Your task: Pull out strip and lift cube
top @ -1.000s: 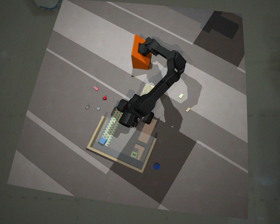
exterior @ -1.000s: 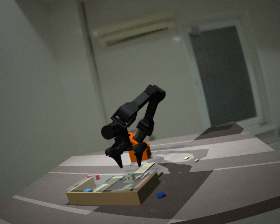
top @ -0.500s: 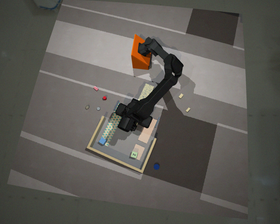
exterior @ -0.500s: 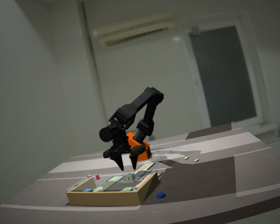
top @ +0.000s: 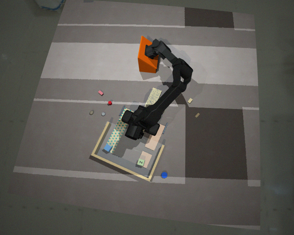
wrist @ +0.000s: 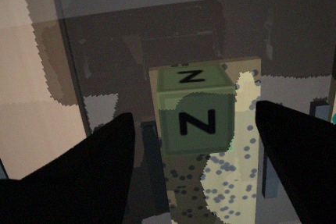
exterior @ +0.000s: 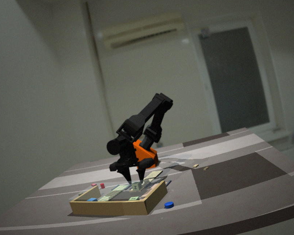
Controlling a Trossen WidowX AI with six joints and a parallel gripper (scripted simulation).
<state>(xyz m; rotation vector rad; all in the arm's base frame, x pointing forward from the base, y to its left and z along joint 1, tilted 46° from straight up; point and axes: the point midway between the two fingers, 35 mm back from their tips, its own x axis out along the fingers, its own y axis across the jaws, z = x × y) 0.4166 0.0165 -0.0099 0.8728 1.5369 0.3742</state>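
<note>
The speckled cream strip [top: 154, 95] [exterior: 154, 175] [wrist: 234, 192] is in one piece and sticks out of the tray's open side. A green cube marked Z [exterior: 136, 186] [wrist: 197, 123] sits on its inner end; the arm hides it in the top view. My gripper [exterior: 136, 183] [wrist: 194, 117] is open, its fingertips on either side of this cube, holding nothing. The pink strip [top: 154, 139] is split; its separate far piece [top: 147, 156] bears another green Z cube [top: 140, 162] [exterior: 133, 198]. The teal-dotted strip [top: 115, 136] [exterior: 115, 191] bears a blue cube [top: 107, 147] [exterior: 91, 200].
The wooden tray wall [top: 120, 165] [exterior: 107, 208] surrounds three sides, with a see-through cover above. Dark guides [top: 122, 110] [top: 165, 128] stand by the strip openings. A blue disc [top: 164, 175] [exterior: 169, 205], a red cylinder [top: 110, 103] [exterior: 102, 185] and several small pieces lie outside.
</note>
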